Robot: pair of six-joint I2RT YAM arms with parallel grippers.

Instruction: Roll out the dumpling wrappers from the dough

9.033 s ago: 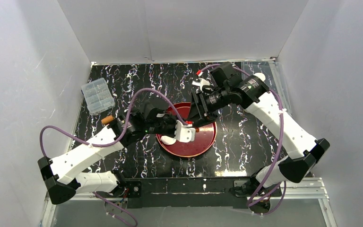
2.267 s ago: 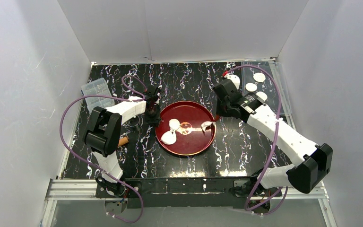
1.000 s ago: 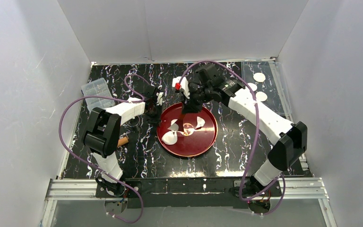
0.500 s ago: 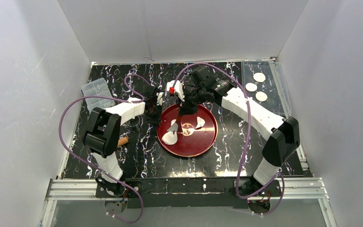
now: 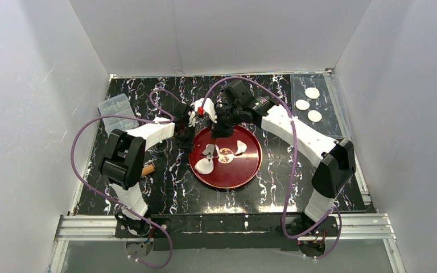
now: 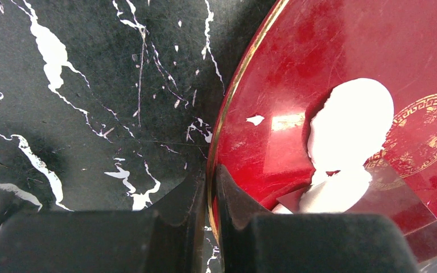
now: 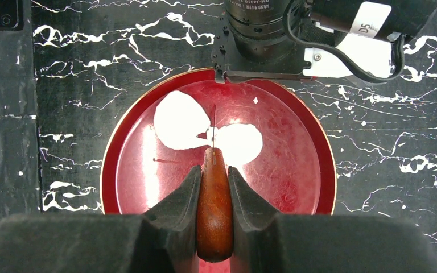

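Right pincer (image 7: 213, 170) moved left, clamped on wooden tool (image 7: 214, 219), dough (image 7: 177, 128) just ahead, left pincer (image 6: 210, 173) gripping plate (image 6: 318, 45)

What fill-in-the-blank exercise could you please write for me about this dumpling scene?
1. The left gripper is shut on the red plate at its ____.
2. The right gripper holds a flat scraper by its ____ handle.
3. ____ round dumpling wrappers lie beyond the plate, at the far right.
Missing words: rim; wooden; three.
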